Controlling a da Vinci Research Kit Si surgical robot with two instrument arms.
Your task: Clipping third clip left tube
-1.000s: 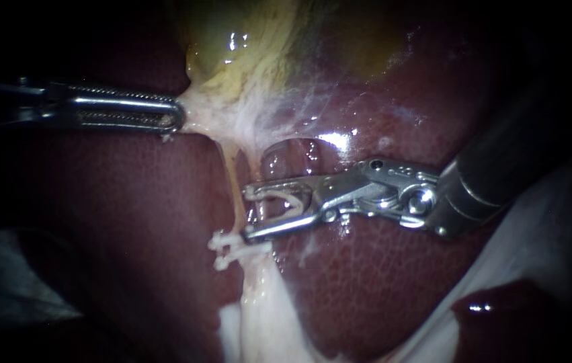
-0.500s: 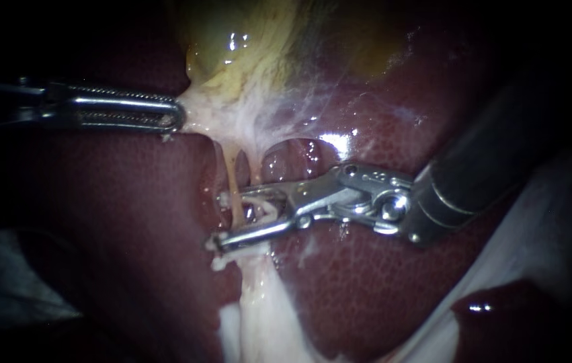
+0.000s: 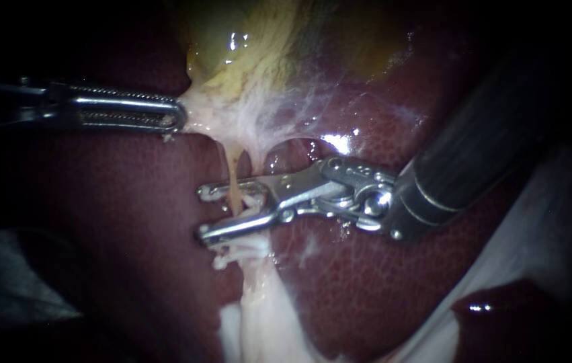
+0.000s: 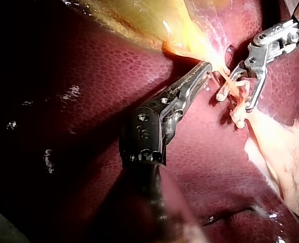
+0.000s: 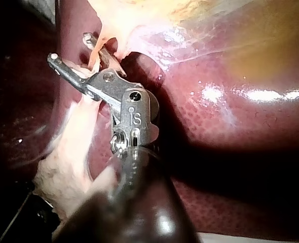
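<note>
In the endoscope view, the left instrument [image 3: 173,119] comes in level from the left. Its jaws are clamped on the pale tissue [image 3: 213,115] just under the gallbladder [image 3: 245,47]. From that tissue the left tube [image 3: 232,176], a thin yellowish strand, runs down over the liver [image 3: 131,222]. The right instrument [image 3: 203,213] reaches in from the upper right with its jaws apart, one on each side of the tube, and a clear gap shows between them. White clips [image 3: 225,255] sit on the tube just below the lower jaw, which hides part of them. A wider pale band [image 3: 259,302] runs down beside the tube.

The left wrist view looks along the left instrument [image 4: 205,67], whose closed jaws pinch yellowish tissue at their tip. Ahead and to one side, the right instrument [image 4: 235,101] stands open around the tube. A pale curved piece shows inside those jaws, looping the strand.

In the right wrist view, the right instrument's own hinge and shaft cover much of the pale band. The spread jaws [image 5: 70,46] reach past the tube, which crosses between them. This view shows a broad stretch of shiny liver beside the shaft.
</note>
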